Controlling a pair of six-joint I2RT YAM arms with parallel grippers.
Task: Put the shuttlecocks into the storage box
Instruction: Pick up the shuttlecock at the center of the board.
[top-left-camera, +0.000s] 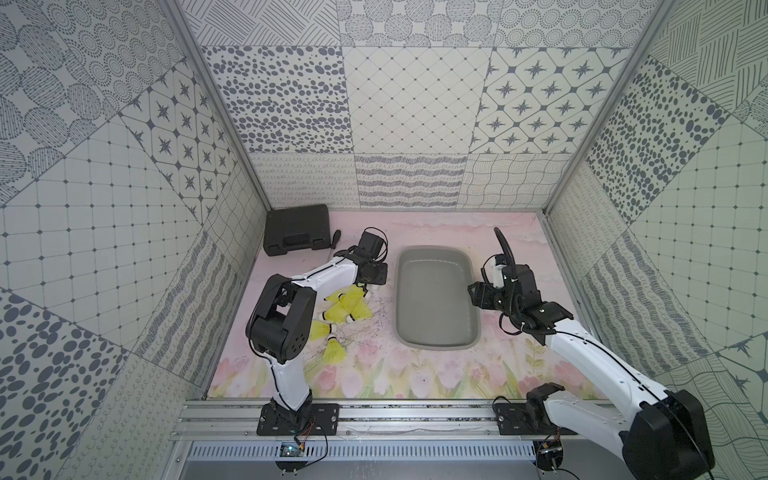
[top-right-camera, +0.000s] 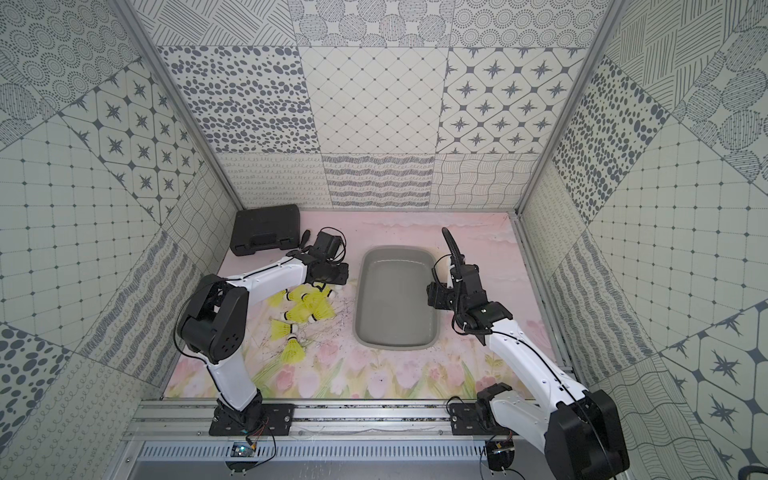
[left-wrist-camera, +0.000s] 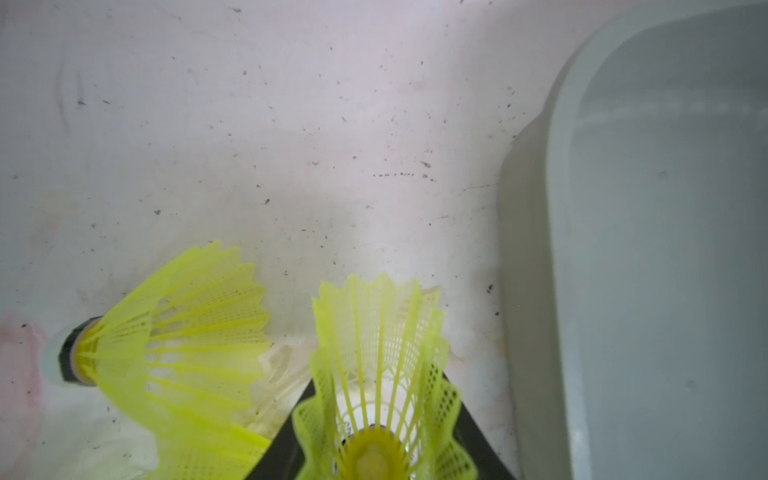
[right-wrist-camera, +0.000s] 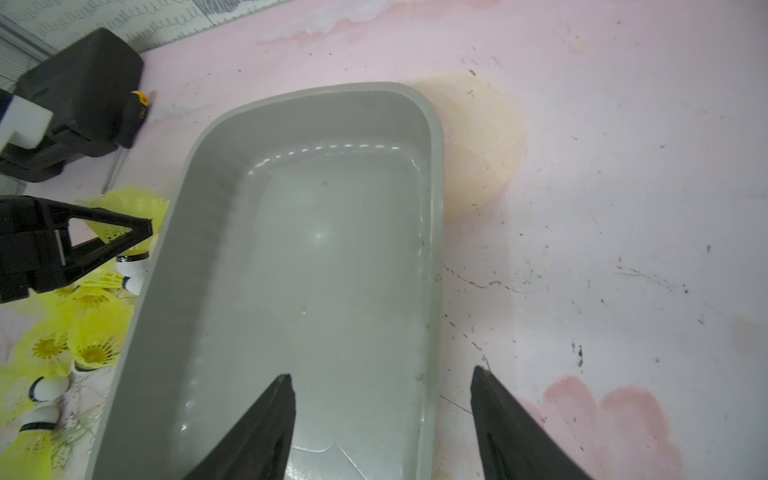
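Observation:
Several neon-yellow shuttlecocks (top-left-camera: 347, 309) (top-right-camera: 309, 309) lie in a heap on the pink mat, left of the grey storage box (top-left-camera: 434, 249) (top-right-camera: 395, 249), which holds nothing. My left gripper (top-left-camera: 372, 284) (left-wrist-camera: 378, 378) is low at the heap's far end, shut on one shuttlecock (left-wrist-camera: 374, 332), whose skirt bulges out over the black fingers. Another shuttlecock (left-wrist-camera: 187, 332) lies beside it on the mat. My right gripper (top-left-camera: 473, 295) (right-wrist-camera: 382, 374) hangs open and empty over the box's right rim (right-wrist-camera: 436, 166).
A black hard case (top-left-camera: 297, 228) (right-wrist-camera: 83, 83) sits at the back left corner, with a screwdriver (top-left-camera: 334, 239) next to it. Patterned walls close in three sides. The box wall (left-wrist-camera: 561, 208) stands close to the right of the left gripper.

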